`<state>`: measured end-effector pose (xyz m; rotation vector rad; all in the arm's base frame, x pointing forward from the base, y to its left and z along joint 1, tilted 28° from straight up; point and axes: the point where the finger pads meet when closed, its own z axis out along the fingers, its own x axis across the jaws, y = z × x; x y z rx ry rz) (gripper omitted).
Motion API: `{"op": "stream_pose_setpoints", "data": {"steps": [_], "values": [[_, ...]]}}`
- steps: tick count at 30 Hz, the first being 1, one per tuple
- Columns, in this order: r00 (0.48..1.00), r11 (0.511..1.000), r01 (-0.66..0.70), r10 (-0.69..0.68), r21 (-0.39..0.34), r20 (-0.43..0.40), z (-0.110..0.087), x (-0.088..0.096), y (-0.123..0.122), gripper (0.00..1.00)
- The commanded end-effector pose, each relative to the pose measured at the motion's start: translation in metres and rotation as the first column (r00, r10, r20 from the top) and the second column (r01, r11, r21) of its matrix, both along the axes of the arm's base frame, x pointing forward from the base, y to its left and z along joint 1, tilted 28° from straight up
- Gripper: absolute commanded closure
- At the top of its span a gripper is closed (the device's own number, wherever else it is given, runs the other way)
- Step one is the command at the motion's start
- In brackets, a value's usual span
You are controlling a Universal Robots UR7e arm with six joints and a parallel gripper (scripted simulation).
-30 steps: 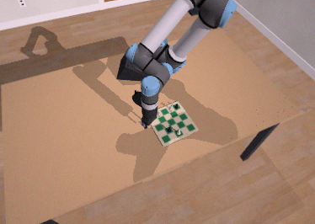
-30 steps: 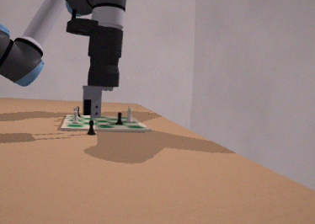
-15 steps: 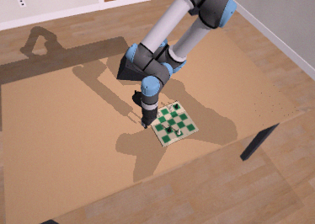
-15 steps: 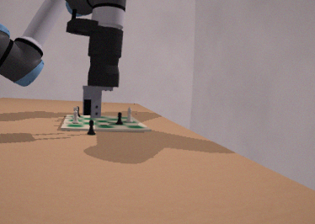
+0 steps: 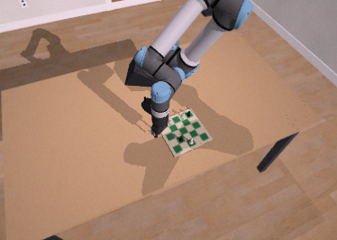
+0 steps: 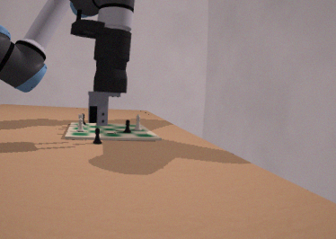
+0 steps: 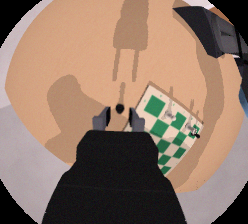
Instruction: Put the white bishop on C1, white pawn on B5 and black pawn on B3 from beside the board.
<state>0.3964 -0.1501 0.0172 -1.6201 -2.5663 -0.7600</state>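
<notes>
From the top view, my grey and blue arm reaches down to the light brown bench [image 5: 68,150], and my dark two-finger gripper [image 5: 155,133] hangs just off the left edge of the small green and white chess board [image 5: 204,137]. A few small pieces stand on the board, a white one [image 5: 191,141] and a black one [image 5: 180,138] near its front edge, but they are too small here to name. The piece under my gripper is hidden by my wrist.

From the exterior view, my gripper [image 6: 98,115] is low, its fingertips just higher than the black pawn's head and beside the board [image 6: 148,137]. The small black pawn [image 6: 97,137] stands upright on the bench just in front of the board's near edge, off the squares. On the board I see a white piece [image 6: 80,122] at the left, a black piece [image 6: 128,127] towards the middle and a white piece [image 6: 138,122] to the right of it, all upright.

From the wrist view, my two fingers stand partly open with nothing clamped between them. The black pawn [image 7: 119,108] shows as a dark round top in line with the gap, just beyond the fingertips, and neither finger touches it. The board [image 7: 152,106] lies to the right, on the bench.
</notes>
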Motion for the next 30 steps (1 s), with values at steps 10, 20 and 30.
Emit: {"op": "stream_pose_setpoints", "data": {"steps": [10, 20, 30], "values": [[1.0, 1.0, 0.0, 0.0, -0.001, 0.001, -0.002, 0.001, 0.001, 0.32], [1.0, 1.0, 0.0, 0.0, -0.001, 0.001, -0.016, 0.005, 0.007, 0.32], [1.0, 1.0, 0.0, 0.0, -0.001, 0.001, -0.028, 0.008, 0.013, 0.32]]}}
